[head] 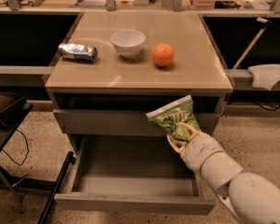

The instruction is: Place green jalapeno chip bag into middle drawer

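Note:
The green jalapeno chip bag (171,117) is held in the air in front of the closed grey drawer front (107,122), above the right rear part of the open middle drawer (130,176). My gripper (181,137) is shut on the bag's lower right edge, and the white arm comes in from the bottom right corner. The middle drawer is pulled out; its grey floor shows with nothing lying in it, and its plain front panel (130,204) is nearest me.
On the tan tabletop (196,73) stand a crushed silver can (77,52), a white bowl (128,42) and an orange (163,54). A dark chair frame (9,125) stands at the left. A white object (268,76) lies at the right on a shelf.

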`<action>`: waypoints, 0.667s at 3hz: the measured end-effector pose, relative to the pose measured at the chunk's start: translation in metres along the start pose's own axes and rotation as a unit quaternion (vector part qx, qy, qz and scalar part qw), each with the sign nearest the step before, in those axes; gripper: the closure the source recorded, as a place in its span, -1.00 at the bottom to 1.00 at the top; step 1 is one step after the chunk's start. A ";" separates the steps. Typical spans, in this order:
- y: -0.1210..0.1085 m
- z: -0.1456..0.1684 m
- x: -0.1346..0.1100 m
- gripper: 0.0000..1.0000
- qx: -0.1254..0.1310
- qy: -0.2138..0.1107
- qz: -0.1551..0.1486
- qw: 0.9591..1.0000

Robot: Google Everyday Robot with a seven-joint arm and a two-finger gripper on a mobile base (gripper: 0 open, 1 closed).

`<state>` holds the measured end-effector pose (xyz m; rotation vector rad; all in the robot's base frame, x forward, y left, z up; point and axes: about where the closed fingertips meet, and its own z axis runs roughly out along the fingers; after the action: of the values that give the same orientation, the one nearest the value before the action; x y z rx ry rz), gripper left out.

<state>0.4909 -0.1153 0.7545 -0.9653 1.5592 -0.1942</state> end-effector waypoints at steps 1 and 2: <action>0.001 0.055 0.038 1.00 -0.033 0.014 -0.007 0.999; -0.002 0.055 0.036 1.00 -0.030 0.010 -0.005 0.999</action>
<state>0.5430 -0.1185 0.7150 -1.0202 1.5865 -0.1661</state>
